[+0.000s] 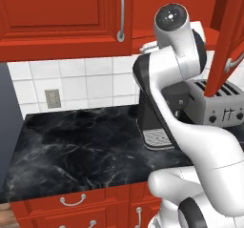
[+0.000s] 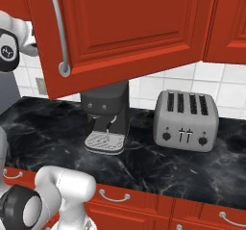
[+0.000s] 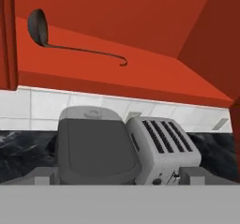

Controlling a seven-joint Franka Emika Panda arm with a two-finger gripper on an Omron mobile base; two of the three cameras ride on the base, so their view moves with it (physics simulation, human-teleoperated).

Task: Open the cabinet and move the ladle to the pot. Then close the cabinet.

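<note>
While my hand (image 3: 120,176) stands with its fingers spread wide and empty, a dark coffee machine (image 3: 96,145) and a grey toaster (image 3: 161,148) sit side by side on the black marble counter (image 1: 71,146) at its back edge, directly below my line of sight. Above them the cabinet (image 3: 140,21) is open, its door (image 2: 120,27) swung out. On the cabinet's shelf lies the ladle (image 3: 70,42), well apart from my hand, bowl toward the left. My own arm and the open door hide the hand from the base cameras.
</note>
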